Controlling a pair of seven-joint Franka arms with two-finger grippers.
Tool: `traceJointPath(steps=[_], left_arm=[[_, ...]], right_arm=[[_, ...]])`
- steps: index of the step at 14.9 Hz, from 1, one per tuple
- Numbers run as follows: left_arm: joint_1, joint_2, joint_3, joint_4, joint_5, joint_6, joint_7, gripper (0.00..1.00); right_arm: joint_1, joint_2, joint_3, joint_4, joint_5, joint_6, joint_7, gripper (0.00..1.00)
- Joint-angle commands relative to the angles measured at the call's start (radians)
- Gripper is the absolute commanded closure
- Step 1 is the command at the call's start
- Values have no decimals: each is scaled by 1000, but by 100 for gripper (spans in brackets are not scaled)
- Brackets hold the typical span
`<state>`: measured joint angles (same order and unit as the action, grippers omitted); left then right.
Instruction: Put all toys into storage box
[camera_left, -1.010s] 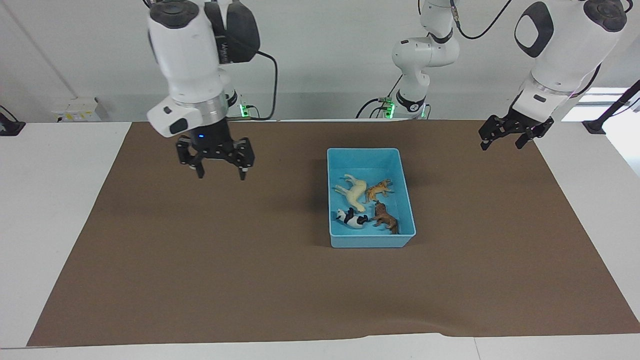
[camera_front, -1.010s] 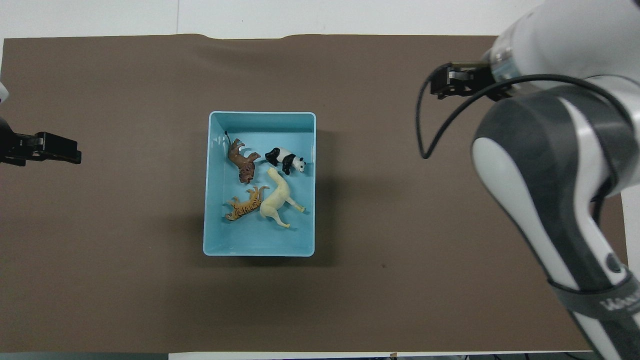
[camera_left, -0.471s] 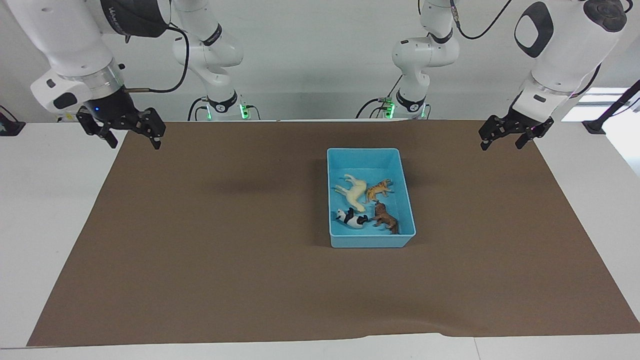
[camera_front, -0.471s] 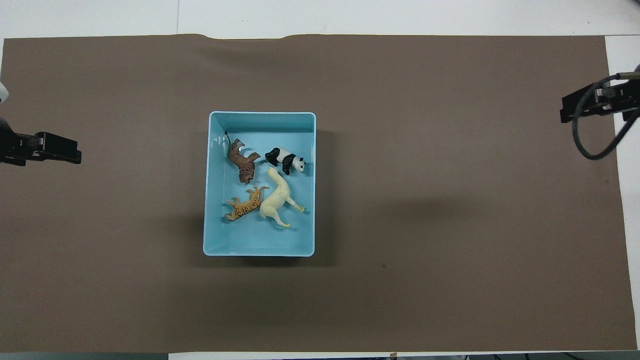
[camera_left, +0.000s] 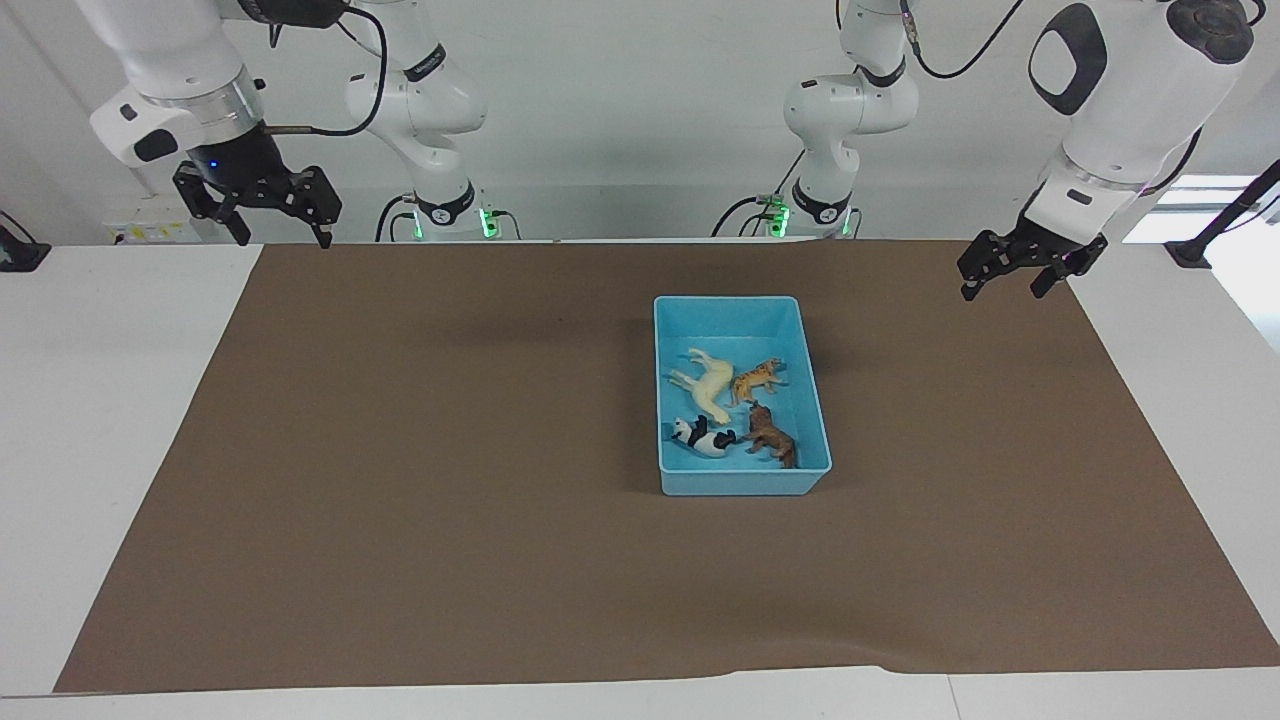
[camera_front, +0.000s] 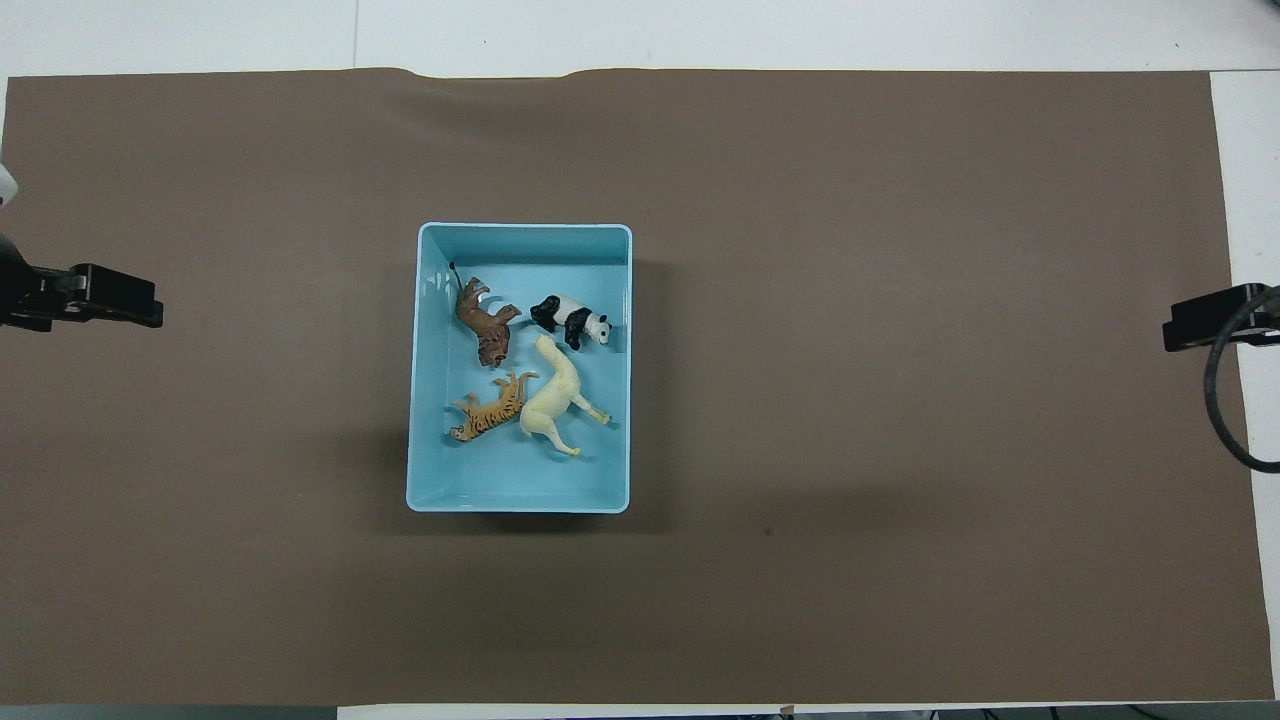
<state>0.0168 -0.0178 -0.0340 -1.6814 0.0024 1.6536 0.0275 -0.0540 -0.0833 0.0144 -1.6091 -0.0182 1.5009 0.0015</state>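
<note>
Toys (camera_left: 732, 408) in storage box (camera_left: 728, 312) | left jaws open, empty | right jaws open, empty

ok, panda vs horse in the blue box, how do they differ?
Colour: the panda is black and white, the horse plain pale cream.
Size: the horse is longer and leggier, the panda short and stocky.
Place: the panda lies farther from the robots than the horse, which lies beside the tiger.
Shared: both are toy animals lying in the storage box, close to each other, with no pincer near them.
</note>
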Motion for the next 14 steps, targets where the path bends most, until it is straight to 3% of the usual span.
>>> traceJointPath(steps=[1, 14], left_arm=[[-11, 7, 9, 14, -1, 5, 9, 0], [-11, 7, 9, 12, -1, 5, 9, 0]], right_arm=[[-37, -18, 6, -38, 61, 38, -6, 0], [-29, -16, 7, -41, -28, 56, -3, 0]])
